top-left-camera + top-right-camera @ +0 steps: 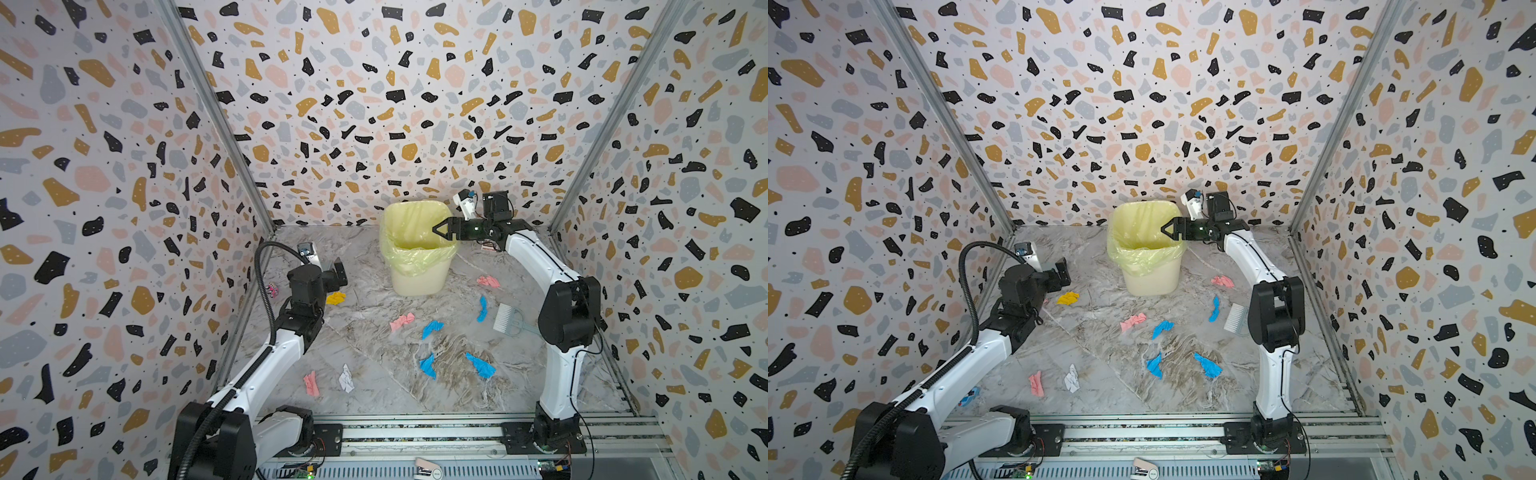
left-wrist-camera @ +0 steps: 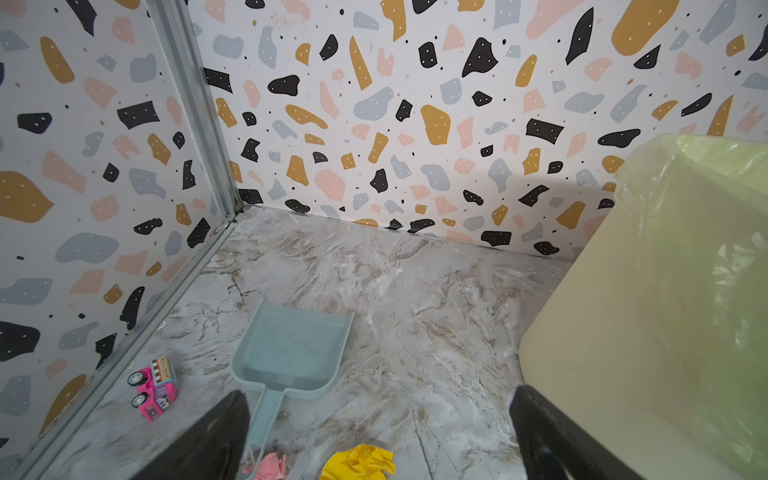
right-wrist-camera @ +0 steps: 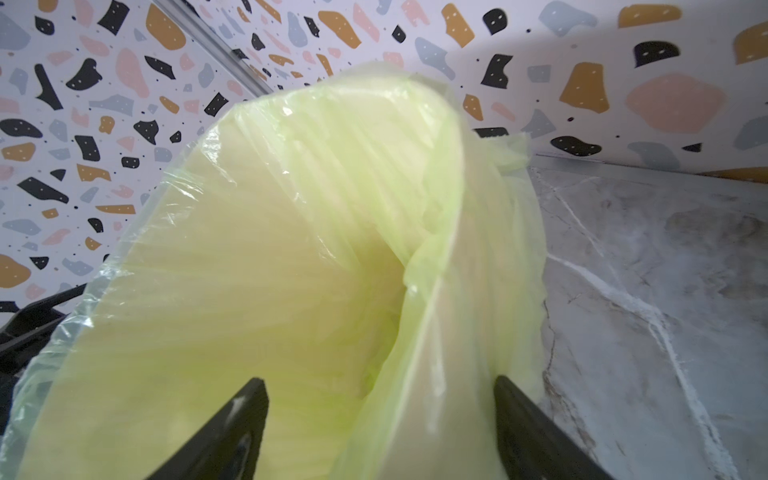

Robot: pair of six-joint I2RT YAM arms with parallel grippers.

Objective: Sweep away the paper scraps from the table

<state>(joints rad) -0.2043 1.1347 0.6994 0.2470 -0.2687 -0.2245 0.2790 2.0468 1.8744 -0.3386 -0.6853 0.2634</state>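
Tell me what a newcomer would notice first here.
The cream bin with its yellow-green liner stands at the back, with the open right gripper poised at its rim. Bright paper scraps in blue, pink, yellow and white lie scattered across the marble table in front of it, all framed by loud terrazzo-patterned walls.

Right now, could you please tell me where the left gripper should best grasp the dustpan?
Grip the dustpan by its slim handle, coming from above. It lies flat on the table, with the handle pointing toward the open left gripper. The scoop is broad and shallow.
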